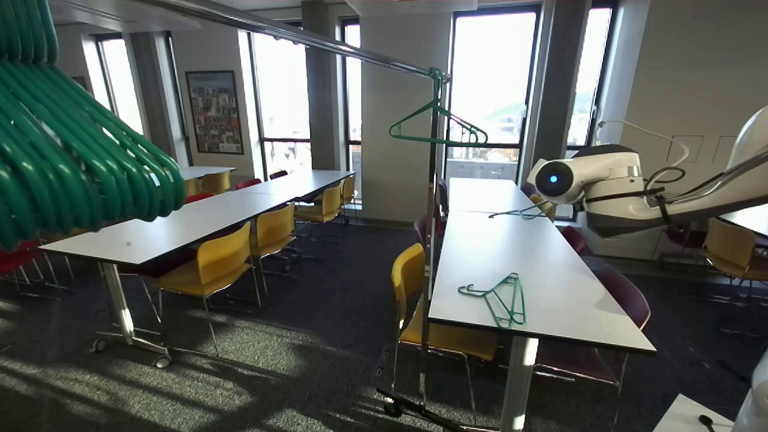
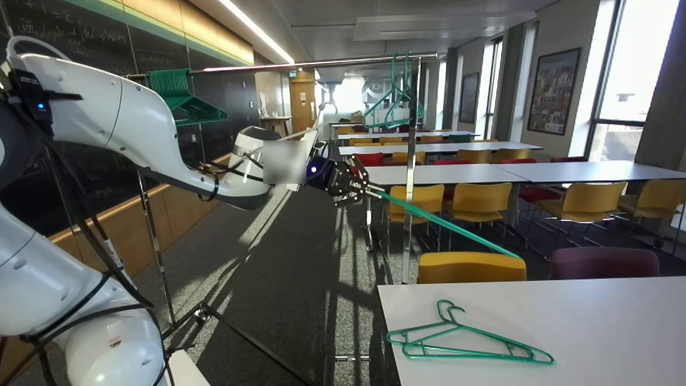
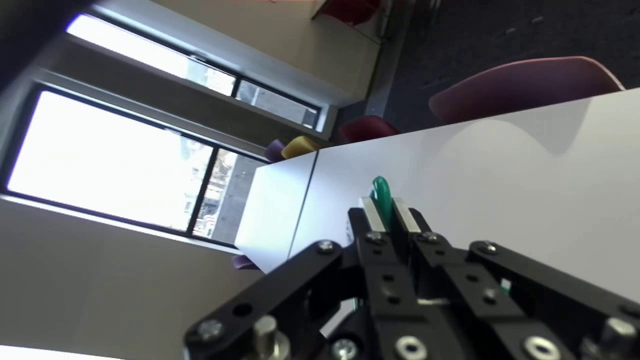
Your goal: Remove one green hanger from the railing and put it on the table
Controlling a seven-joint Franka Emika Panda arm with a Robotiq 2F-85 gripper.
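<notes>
In an exterior view, the arm (image 2: 140,118) is stretched rightward, and the end effector (image 2: 376,191) is closed on one end of the green hanger (image 2: 450,225). It is held in mid-air, apart from the surface (image 2: 616,321), its long axis slanted down rightward.

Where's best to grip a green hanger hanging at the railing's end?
Probably at the end of the hanger's bottom bar facing the arm, coming level from the robot's side: that thin end juts out beside the upright, well below the railing.
</notes>
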